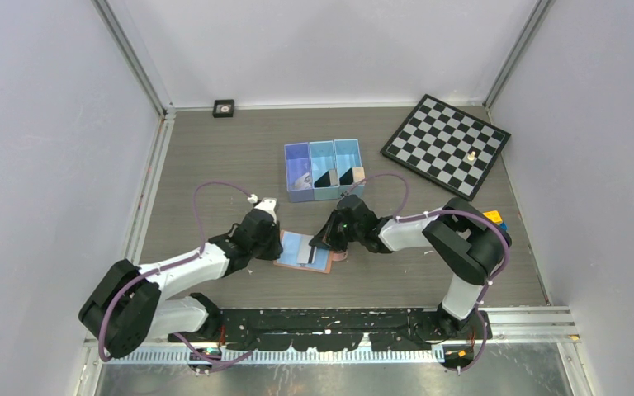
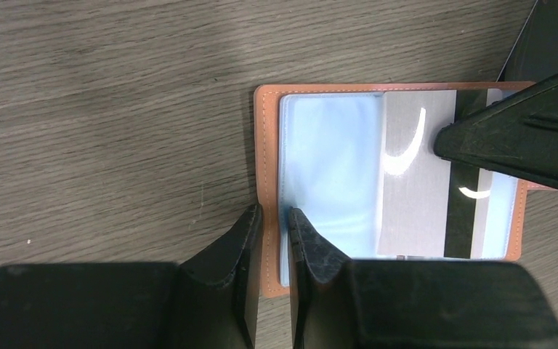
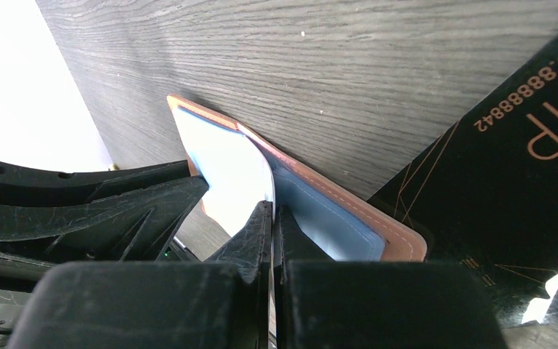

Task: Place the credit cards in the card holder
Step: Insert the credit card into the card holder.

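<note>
Left gripper (image 2: 275,236) clamping card holder (image 2: 320,167) edge, pinning it open on desk (image 2: 116,109). Right gripper (image 3: 272,225) pinching credit card (image 2: 414,182), seemingly partway into pocket. Second black card (image 3: 508,189) lying alongside, waiting.

Grey wood-grain desk (image 1: 215,148): open card holder (image 1: 293,246) lies near centre, blue bin (image 1: 297,196) behind it, chessboard (image 1: 444,142) far right.

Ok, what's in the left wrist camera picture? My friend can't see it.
An open card holder lies flat on a grey wooden table, its light blue lining up, with the left gripper pinching its left edge. The right gripper comes in at the picture's right, holding a credit card, silver with a black stripe, over the lining.
</note>
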`<state>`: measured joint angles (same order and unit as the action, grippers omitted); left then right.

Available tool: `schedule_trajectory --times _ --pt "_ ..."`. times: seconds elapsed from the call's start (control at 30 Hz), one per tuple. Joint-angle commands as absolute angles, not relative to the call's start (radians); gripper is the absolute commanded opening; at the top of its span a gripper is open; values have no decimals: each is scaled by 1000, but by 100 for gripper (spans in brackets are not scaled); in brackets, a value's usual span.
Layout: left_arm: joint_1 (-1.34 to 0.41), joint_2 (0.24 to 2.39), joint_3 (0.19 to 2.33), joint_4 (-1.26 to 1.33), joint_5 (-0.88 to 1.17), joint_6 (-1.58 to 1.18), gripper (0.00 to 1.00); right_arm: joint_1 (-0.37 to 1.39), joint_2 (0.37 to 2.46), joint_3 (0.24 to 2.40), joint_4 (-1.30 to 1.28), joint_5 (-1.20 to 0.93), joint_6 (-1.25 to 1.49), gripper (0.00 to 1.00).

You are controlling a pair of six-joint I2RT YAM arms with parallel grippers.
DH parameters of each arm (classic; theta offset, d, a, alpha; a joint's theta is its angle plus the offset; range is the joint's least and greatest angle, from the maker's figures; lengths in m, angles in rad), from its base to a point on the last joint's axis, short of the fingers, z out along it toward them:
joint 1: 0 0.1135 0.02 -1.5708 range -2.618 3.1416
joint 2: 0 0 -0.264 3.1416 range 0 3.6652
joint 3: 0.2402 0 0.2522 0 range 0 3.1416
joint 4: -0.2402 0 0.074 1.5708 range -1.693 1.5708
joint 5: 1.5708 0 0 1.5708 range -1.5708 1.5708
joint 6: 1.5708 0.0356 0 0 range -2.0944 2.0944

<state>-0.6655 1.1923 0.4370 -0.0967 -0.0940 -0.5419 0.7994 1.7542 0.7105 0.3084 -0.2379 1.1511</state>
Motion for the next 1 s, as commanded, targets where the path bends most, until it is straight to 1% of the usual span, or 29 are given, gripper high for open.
schedule_trajectory --times 0.0,0.5,0.97 --pt "-670 1218 451 -109 -78 -548 13 836 1791 680 243 -149 1160 1" --pt "-671 1218 451 -112 -77 -550 9 853 1787 662 295 -149 1168 0" --pt "-671 1224 456 -124 -89 -558 1 869 1750 643 286 -118 1173 1"
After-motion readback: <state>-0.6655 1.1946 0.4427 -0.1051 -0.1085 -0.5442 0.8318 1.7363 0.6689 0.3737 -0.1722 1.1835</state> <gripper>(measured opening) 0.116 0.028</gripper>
